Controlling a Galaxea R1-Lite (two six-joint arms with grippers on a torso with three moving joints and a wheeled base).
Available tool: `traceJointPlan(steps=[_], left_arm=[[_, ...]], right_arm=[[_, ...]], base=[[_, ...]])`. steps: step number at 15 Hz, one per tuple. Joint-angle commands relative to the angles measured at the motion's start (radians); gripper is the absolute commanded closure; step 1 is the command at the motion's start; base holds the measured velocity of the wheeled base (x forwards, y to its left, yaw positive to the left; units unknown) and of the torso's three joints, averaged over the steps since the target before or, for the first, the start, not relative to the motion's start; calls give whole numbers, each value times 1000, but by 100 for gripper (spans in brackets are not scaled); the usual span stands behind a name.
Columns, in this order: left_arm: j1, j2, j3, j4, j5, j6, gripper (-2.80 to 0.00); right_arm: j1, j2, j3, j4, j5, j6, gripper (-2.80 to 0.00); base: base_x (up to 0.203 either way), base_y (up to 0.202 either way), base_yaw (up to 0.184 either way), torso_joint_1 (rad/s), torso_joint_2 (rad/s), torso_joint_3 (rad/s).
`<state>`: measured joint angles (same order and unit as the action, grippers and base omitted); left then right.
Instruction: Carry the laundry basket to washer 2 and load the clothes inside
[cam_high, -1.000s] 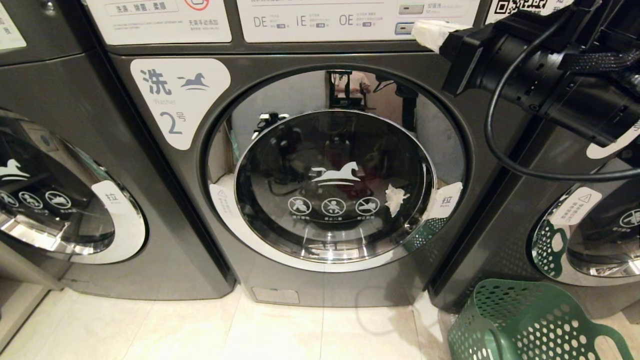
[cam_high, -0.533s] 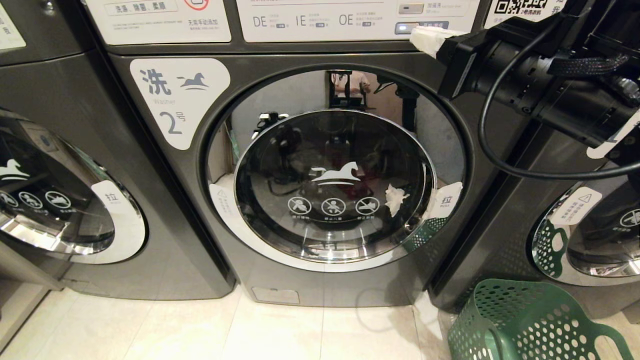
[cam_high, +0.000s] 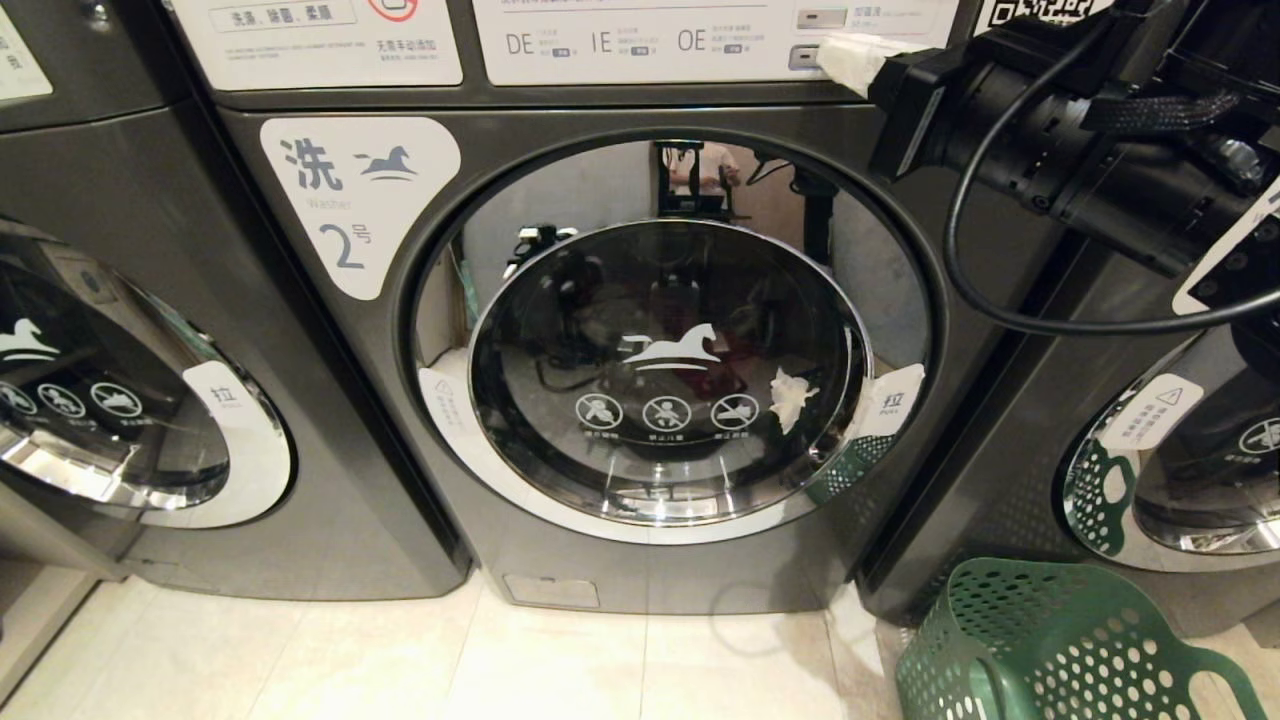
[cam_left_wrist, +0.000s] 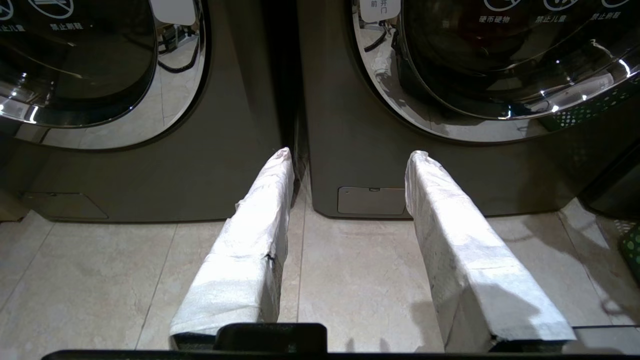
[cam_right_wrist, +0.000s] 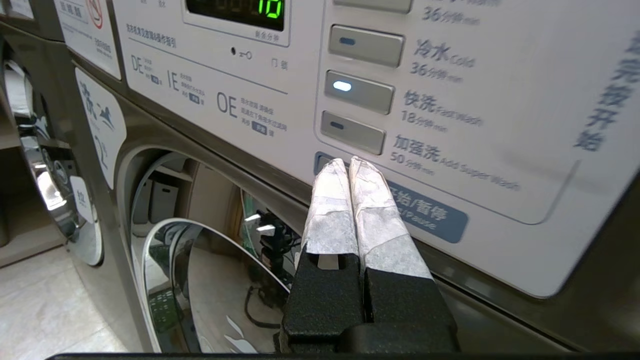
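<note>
- The right gripper (cam_right_wrist: 348, 162), its 2 white-wrapped fingers pressed together and holding nothing, has its tips at the blue start/pause button (cam_right_wrist: 425, 212) on the white control panel (cam_right_wrist: 500, 100), probably so the joined tips serve as 1 pressing point.
- The dark grey front-loading washer 2 (cam_high: 360, 215) has its round chrome-rimmed door (cam_high: 670, 370) closed; reddish fabric shows dimly behind the glass, suggesting the clothes are loaded.
- The dark green perforated plastic laundry basket (cam_high: 1060, 650) sits on the tiled floor, right of the washer.
- The left gripper (cam_left_wrist: 350, 155) hangs low before the washers, parted and empty.
</note>
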<state>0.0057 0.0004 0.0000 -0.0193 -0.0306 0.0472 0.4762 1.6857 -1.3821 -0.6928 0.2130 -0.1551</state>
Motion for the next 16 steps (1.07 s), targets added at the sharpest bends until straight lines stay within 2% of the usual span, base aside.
traceJointPlan(steps=[1,5,16], left_arm=[[0,-2,8,-1,0,0,0],[0,-2,8,-1,0,0,0],[0,-2,6,-1,0,0,0]], right_arm=[[-1,14,-2,-4,0,-1,0],[-1,20,-2,-4,-26,-4,0],[-47,6,2,-5,-27,2,0]], base=[[0,0,0,0,0,0],[0,0,0,0,0,0],[0,0,0,0,0,0]])
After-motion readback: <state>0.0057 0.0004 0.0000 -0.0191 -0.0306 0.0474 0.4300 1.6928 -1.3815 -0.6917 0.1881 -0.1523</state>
